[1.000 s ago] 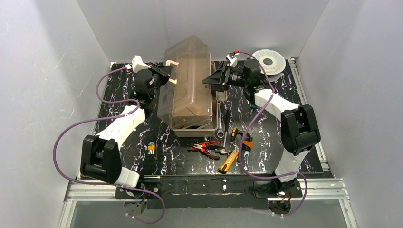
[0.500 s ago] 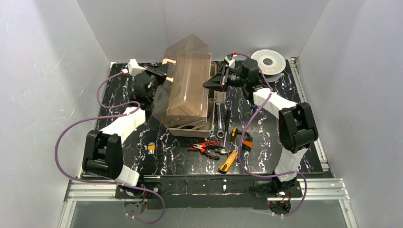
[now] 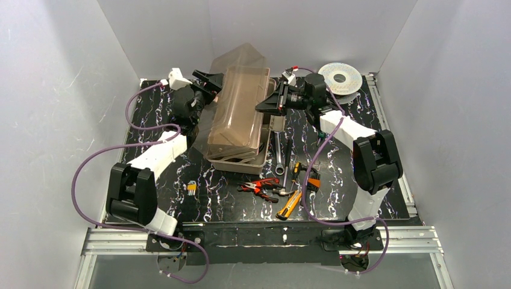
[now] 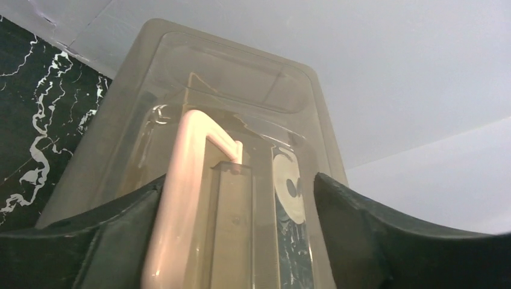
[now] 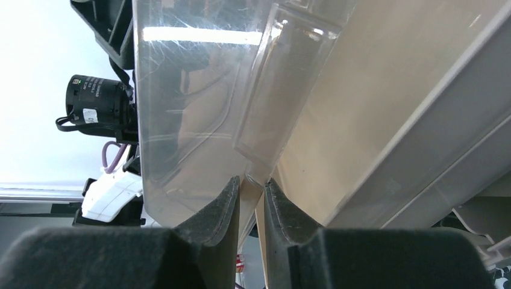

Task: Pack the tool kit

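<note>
Pose: left arm (image 3: 158, 155), right arm (image 3: 346, 129) reach inward, flanking one toolbox (image 3: 247, 158); left end effector (image 4: 238, 180) spread wide astride handle (image 4: 181, 198), right end effector (image 5: 252, 183) pinching lid (image 5: 193, 108) edge.

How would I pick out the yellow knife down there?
Start at the big beige toolbox in the middle of the black marbled table. Loose hand tools lie in front of it, toward the near edge. The knife is the nearest, a slanted yellow bar right of the red pliers.

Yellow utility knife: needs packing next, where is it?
Top view: the yellow utility knife lies near the front edge of the black marbled table, right of centre, beside the red pliers.
</note>
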`<action>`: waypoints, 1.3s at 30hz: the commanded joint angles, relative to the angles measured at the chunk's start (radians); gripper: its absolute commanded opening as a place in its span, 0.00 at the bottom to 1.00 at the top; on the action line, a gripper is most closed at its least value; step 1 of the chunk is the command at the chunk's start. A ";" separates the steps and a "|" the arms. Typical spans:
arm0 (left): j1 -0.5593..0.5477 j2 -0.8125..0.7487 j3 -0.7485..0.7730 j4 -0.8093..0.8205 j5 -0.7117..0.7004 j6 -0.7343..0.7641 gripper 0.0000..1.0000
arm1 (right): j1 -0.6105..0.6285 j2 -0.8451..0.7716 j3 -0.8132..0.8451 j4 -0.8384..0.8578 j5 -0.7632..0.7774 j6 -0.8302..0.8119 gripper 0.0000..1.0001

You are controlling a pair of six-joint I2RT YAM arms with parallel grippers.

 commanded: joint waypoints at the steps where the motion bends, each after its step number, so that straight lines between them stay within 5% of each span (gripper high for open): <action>1: 0.005 -0.076 0.030 -0.146 -0.076 0.092 0.85 | 0.016 -0.020 0.096 0.020 -0.034 -0.066 0.09; 5: 0.019 -0.184 0.020 -0.238 -0.130 0.151 0.98 | 0.018 -0.008 0.144 -0.003 -0.042 -0.069 0.09; 13: 0.031 -0.414 0.091 -0.606 -0.256 0.326 0.98 | 0.055 0.043 0.281 -0.059 -0.036 -0.070 0.10; 18: 0.031 -0.582 0.009 -0.711 -0.218 0.386 0.98 | 0.097 0.103 0.416 -0.101 -0.023 -0.072 0.13; 28: 0.030 -0.718 0.056 -0.964 0.163 0.635 0.98 | 0.146 0.159 0.557 -0.162 0.006 -0.083 0.54; 39: 0.030 -0.593 0.282 -1.165 0.208 0.786 0.98 | 0.213 0.220 0.686 -0.239 0.033 -0.104 0.64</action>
